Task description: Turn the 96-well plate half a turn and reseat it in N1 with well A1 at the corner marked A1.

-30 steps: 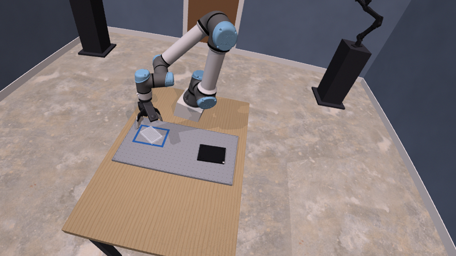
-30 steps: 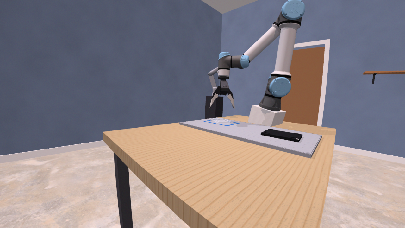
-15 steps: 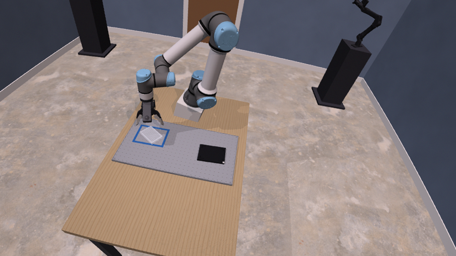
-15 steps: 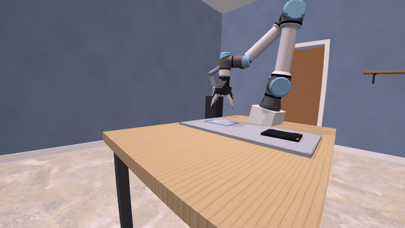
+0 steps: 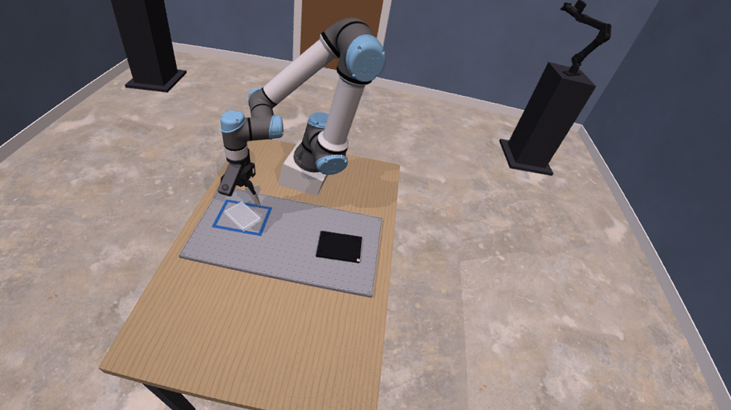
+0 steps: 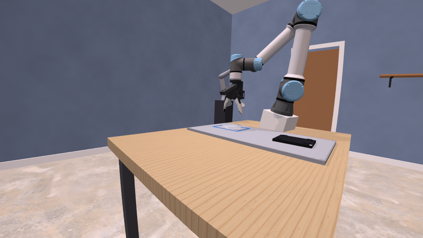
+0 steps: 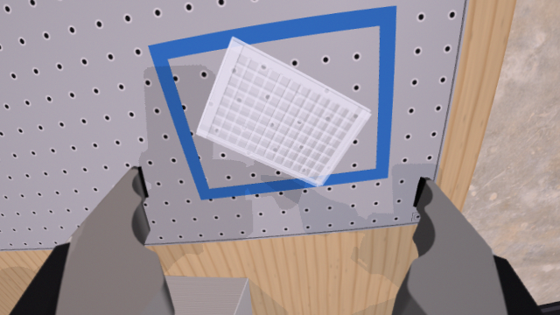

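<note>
The clear 96-well plate (image 5: 241,216) (image 6: 232,126) (image 7: 282,111) lies flat on the grey perforated board (image 5: 282,255) (image 6: 254,138) (image 7: 66,109). It sits skewed inside a blue marked rectangle (image 5: 233,228) (image 7: 280,27), with one corner over the blue line. The black plate nest (image 5: 339,245) (image 6: 294,140) stands empty at the board's right, with a small white mark at one corner. My gripper (image 5: 240,193) (image 6: 233,111) (image 7: 282,174) is open wide and empty. It hangs well above the board's back left edge, just behind the plate. I cannot tell which plate corner is cut.
The board lies on a wooden table (image 5: 248,343) (image 6: 221,177) (image 7: 306,262). The arm's white base block (image 5: 301,176) (image 6: 278,121) (image 7: 206,297) stands just behind the board. Two black pedestals stand far off on the floor.
</note>
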